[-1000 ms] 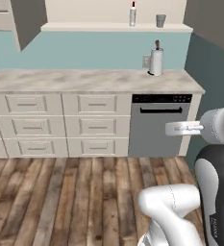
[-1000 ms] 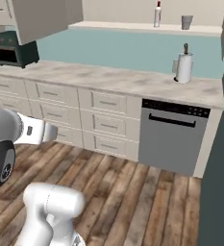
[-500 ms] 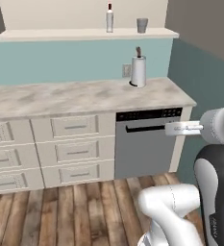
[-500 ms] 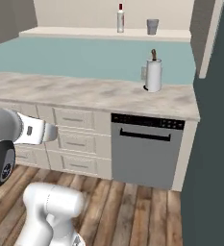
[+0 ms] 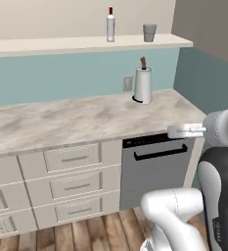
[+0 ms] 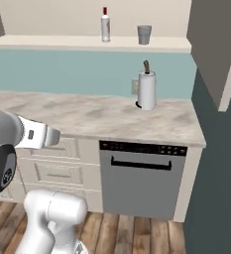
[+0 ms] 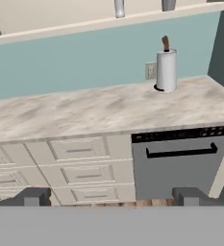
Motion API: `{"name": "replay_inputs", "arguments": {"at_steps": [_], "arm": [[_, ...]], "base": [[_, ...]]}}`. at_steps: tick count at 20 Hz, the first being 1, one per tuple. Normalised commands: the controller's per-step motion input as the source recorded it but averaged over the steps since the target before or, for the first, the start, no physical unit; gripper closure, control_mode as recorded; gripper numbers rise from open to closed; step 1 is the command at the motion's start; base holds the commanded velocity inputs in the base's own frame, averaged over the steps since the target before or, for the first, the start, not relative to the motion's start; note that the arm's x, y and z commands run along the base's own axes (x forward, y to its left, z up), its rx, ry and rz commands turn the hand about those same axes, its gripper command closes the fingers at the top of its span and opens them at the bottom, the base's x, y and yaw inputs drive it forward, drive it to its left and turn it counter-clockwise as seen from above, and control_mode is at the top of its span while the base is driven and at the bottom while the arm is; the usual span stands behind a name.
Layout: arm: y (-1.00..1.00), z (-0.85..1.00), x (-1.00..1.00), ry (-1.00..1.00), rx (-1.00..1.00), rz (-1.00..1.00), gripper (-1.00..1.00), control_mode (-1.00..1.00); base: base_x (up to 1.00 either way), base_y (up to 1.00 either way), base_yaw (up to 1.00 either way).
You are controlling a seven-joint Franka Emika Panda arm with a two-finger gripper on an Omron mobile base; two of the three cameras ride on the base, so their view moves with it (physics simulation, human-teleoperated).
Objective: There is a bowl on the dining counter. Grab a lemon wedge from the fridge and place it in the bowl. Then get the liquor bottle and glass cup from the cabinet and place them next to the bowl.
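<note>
Gripper (image 7: 111, 196) hanging spread wide, holding nothing. Liquor bottle (image 5: 110, 24) and glass cup (image 5: 149, 33) standing apart on shelf (image 5: 61, 45) above paper towel roll (image 5: 143, 85).

The shelf (image 5: 61, 45) carries the liquor bottle (image 5: 110, 25) and, just beside it, the glass cup (image 5: 149, 33).

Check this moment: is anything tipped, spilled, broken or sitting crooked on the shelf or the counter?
Nothing stands out. The liquor bottle and the glass cup stand upright and apart on the open shelf. The paper towel roll stands upright on the counter. The dishwasher and drawers are shut. The tool is open and empty.
</note>
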Motion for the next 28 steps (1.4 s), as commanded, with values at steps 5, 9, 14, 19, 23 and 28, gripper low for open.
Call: {"name": "replay_inputs", "arguments": {"at_steps": [5, 9, 14, 19, 23, 28], "arm": [[0.0, 0.0, 0.0, 0.0, 0.0, 0.0, -1.0, 1.0], [0.0, 0.0, 0.0, 0.0, 0.0, 0.0, -1.0, 1.0], [0.0, 0.0, 0.0, 0.0, 0.0, 0.0, -1.0, 1.0], [0.0, 0.0, 0.0, 0.0, 0.0, 0.0, -1.0, 1.0], [0.0, 0.0, 0.0, 0.0, 0.0, 0.0, -1.0, 1.0], [0.0, 0.02, -0.01, -0.07, -0.01, -0.01, -1.0, -1.0]], "base": [[0.61, 0.45, -0.11], [0.7, 0.47, -0.12], [0.73, 0.36, -0.09], [0.75, 0.28, -0.04], [0.78, 0.23, -0.01], [0.28, 0.03, -0.02]]}}
